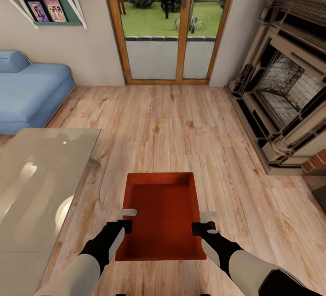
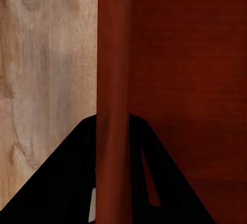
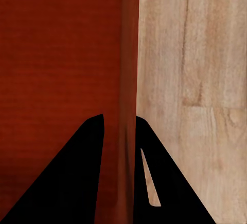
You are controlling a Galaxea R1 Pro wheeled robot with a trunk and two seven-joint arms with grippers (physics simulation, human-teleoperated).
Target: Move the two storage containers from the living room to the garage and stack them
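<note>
Between a glass table (image 1: pixel 40 174) and fireplace (image 1: pixel 290 97), both grippers (image 1: pixel 121 220) (image 1: pixel 203 223) clamp opposite walls of an orange-red storage container (image 1: pixel 160 214).

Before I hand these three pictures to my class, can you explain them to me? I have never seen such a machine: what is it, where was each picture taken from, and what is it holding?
These are simulator renders of a wheeled robot with two arms. The large picture comes from a camera on its head, looking down over both arms into a living room: wood-plank floor, blue sofa, glass doors, fireplace and a glass table.

The two smaller pictures come from cameras near each wrist, looking along the claw's two fingers.

Between the arms is an orange-red storage container, open at the top. The left claw pinches its left wall, one black finger on each side of the wall. The right claw grips the opposite wall the same way, as the right wrist view shows.
</note>
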